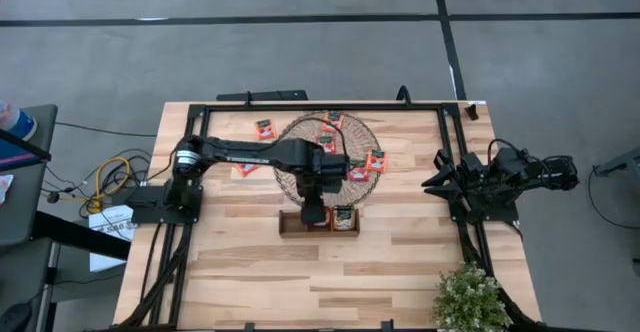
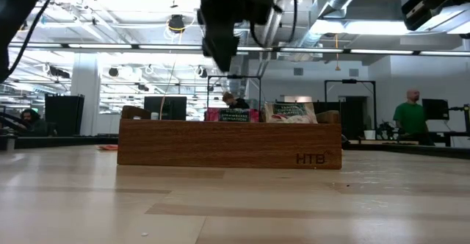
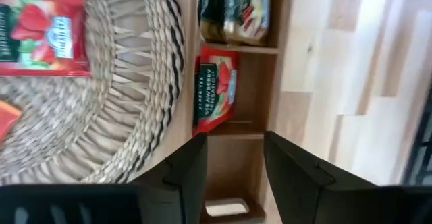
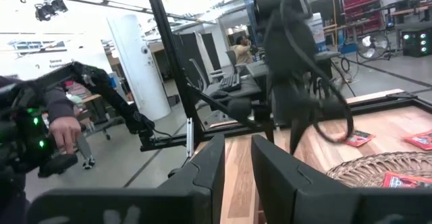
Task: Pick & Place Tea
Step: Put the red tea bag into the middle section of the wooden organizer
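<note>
The left end effector [image 3: 233,163] is seen part open and empty over the tray [image 3: 283,89]; the nearest tea [image 3: 214,92] lies just ahead, its long axis in line with the fingers.

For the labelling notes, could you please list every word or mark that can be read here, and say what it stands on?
"HTB": on the front wall of the wooden tray, low view.
"STRAWBERRY SENSATION": on the red sachet standing in the tray, low view.
Pale sachet beside it: print too small to read.
Red sachet on the mat, left wrist view: white centre mark, blurred.
Other sachets in the high view: too small.
</note>
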`<state>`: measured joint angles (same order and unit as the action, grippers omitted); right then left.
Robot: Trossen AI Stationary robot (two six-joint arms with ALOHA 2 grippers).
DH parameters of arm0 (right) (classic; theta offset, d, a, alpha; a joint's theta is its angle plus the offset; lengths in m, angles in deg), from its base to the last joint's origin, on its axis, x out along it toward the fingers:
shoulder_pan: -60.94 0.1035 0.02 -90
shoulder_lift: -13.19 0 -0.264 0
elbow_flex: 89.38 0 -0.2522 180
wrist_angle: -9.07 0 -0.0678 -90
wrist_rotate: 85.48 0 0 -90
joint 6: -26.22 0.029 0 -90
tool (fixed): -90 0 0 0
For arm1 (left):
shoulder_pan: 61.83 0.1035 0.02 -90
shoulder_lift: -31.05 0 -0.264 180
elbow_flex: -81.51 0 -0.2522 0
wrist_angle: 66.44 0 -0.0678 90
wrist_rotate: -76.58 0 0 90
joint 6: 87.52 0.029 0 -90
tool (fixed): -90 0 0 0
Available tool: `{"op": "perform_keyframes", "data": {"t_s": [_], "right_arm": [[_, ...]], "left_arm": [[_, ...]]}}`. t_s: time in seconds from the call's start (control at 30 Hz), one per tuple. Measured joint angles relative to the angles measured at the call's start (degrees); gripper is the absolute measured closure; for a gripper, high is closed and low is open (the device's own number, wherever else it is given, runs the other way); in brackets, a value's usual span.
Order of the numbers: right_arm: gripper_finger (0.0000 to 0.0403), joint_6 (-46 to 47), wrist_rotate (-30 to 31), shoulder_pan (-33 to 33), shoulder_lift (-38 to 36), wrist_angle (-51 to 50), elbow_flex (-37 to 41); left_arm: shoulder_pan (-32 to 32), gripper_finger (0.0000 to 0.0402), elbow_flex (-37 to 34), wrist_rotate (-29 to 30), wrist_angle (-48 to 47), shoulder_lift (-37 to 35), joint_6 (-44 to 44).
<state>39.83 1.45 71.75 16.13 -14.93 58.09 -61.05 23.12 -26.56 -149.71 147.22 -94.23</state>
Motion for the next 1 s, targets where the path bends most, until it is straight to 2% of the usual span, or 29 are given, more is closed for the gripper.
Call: {"op": "perform_keyframes", "data": {"t_s": [0.13,0.4,0.47,0.57,0.7,0.87,1.0], "right_arm": [[0.0337,0.0,0.0,0.0,0.0,0.0,0.0],[0.0337,1.9,0.0,0.0,0.0,0.0,0.0],[0.0337,3.1,0.0,0.0,0.0,0.0,0.0],[0.0337,4.0,0.1,0.0,0.0,0.0,0.0],[0.0337,4.0,0.2,0.0,0.0,0.0,0.0],[0.0337,4.0,0.3,0.0,0.0,0.0,0.0],[0.0337,4.0,3.5,0.0,0.0,0.0,0.0]], "left_arm": [[0.0,0.0264,0.0,2.8,0.4,-4.3,-0.4],[2.1,0.0264,0.0,18.8,5.4,-7.5,7.5],[3.6,0.0264,0.0,21.0,8.4,-7.5,10.5],[7.1,0.0264,0.0,19.6,13.6,-7.5,13.6],[13.6,0.0264,0.0,15.7,18.3,-7.5,12.8],[21.1,0.0264,0.0,10.8,18.1,-6.0,8.0],[24.1,0.0264,0.0,8.7,17.6,-4.3,3.1]]}}
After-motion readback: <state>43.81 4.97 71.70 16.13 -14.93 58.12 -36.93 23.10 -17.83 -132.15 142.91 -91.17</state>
